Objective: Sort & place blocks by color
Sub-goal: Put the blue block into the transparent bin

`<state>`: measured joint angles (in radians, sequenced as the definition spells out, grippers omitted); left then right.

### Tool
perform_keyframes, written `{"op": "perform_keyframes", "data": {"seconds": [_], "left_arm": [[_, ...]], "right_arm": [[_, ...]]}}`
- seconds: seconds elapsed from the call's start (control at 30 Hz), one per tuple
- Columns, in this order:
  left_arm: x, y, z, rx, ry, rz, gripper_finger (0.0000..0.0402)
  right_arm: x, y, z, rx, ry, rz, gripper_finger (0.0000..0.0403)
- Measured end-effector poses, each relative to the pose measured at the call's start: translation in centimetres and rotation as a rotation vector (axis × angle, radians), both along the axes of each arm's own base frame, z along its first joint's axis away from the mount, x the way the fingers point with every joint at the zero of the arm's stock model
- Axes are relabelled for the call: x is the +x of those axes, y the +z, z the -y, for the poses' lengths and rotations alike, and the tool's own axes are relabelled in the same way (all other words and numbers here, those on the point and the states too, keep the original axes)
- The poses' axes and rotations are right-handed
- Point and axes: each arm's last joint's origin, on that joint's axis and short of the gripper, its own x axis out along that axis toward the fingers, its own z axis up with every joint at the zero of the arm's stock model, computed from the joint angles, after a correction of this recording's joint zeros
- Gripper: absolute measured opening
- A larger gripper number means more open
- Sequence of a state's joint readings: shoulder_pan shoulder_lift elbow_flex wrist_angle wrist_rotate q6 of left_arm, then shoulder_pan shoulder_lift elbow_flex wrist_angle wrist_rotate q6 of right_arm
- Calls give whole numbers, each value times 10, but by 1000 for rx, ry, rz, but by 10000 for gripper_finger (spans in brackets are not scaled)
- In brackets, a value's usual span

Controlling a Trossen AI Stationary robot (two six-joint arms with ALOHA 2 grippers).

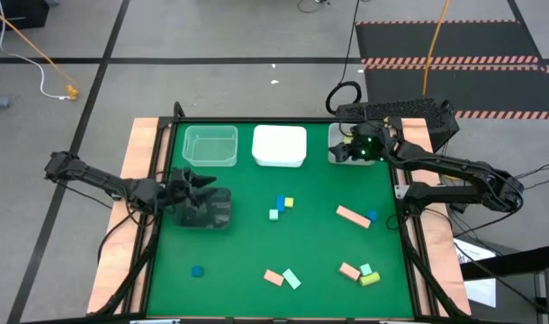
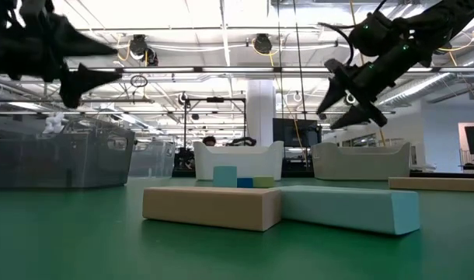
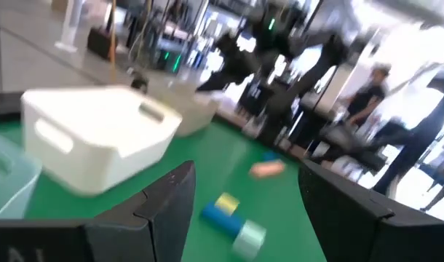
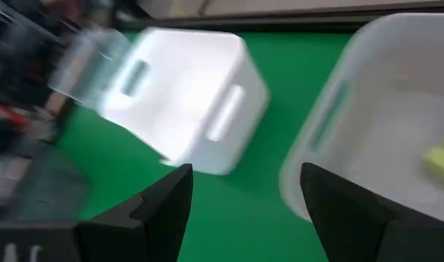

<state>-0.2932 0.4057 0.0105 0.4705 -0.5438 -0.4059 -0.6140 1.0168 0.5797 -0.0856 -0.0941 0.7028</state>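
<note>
Inside right bin (image 4: 397, 138), yellow-green block (image 4: 442, 156) shows wrist-side and from above

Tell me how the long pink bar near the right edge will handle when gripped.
The pink bar looks like a solid flat-faced block, so probably stiff and unlikely to roll. It lies flat, so tipping seems unlikely. A small blue block sits at its end and may get nudged.

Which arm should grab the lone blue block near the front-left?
Left, probably. The left gripper is open over the table's left side, nearer the blue block. The right gripper is at the far-right bin.
</note>
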Motion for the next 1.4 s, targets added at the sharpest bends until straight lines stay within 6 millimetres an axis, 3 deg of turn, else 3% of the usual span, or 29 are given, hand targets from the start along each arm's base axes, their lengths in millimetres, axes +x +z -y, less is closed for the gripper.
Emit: {"op": "perform_keyframes", "data": {"seconds": [0.33, 0.5, 0.63, 0.77, 0.9, 1.13, 1.4], "left_arm": [[-9, 35, -6, -78, 50, 371, 244], [-12, 42, -8, -108, 25, 452, 244], [-10, 60, -6, -144, -43, 479, 244], [-2, 89, -2, -97, -89, 392, 244], [13, 114, 2, -71, -100, 185, 244], [46, 121, 17, -210, -232, -252, 244], [76, 128, 38, -347, -419, -395, 244]], "right_arm": [[22, 31, -8, -109, 82, 337, 246], [29, 42, -18, -147, 134, 453, 246], [35, 42, -30, -123, 186, 453, 246], [39, 42, -41, -107, 208, 458, 246], [43, 44, -52, -121, 221, 476, 246], [48, 53, -70, -145, 273, 564, 246], [50, 69, -87, -192, 341, 733, 246]]}}
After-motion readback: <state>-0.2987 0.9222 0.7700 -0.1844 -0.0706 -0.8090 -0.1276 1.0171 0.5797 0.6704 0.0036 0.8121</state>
